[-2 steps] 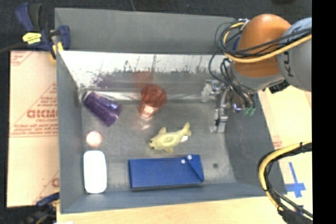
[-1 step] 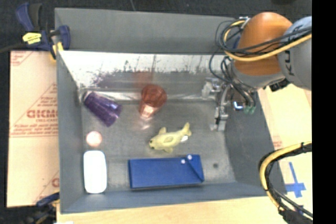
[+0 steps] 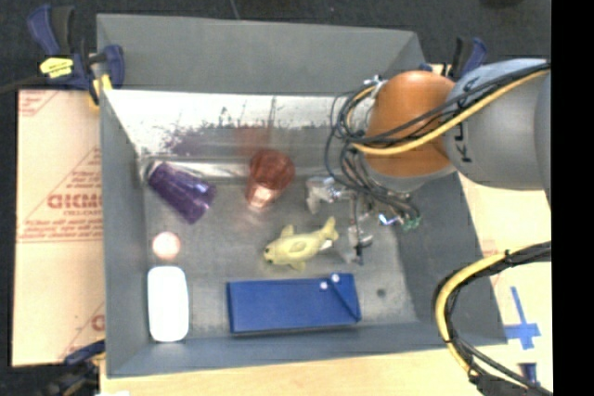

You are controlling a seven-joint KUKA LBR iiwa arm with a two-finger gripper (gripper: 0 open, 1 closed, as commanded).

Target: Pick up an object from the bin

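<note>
1. Dark matting surrounds a grey metal bin (image 3: 122, 236) with sloping sheet walls and a dull, flat floor; the far wall is scuffed and faintly reflective.
2. Nearest, in the bin's front-left corner, lies a white block (image 3: 168, 302), smooth, oblong and round-cornered, set lengthwise front to back.
3. Beside it along the front wall lies a blue box (image 3: 292, 304), flat, rectangular and matte, with its right end slightly raised.
4. Just behind the blue box, at mid-floor, lies a yellow fish (image 3: 299, 245). It looks like a glossy moulded toy, with its tail pointing up and to the right.
5. Level with the fish, near the left wall, sits a small pink ball (image 3: 166, 245), round and pale.
6. The gripper (image 3: 360, 241) hangs just right of the fish's tail, close to the floor. Whether it is released or clenched cannot be told, and nothing can be seen grasped. The yellow fish is the thing nearest to it.
7. Further back on the left, a purple cup (image 3: 181, 190), ribbed and translucent, lies on its side.
8. A red cup (image 3: 267, 176), also translucent, rests near the far wall.
9. A small clear object (image 3: 322, 191) lies between the red cup and the wrist; I cannot tell what it is.
10. Above the gripper sits the arm's rounded orange cover (image 3: 408, 125), wrapped in looped black and yellow cables.
</note>
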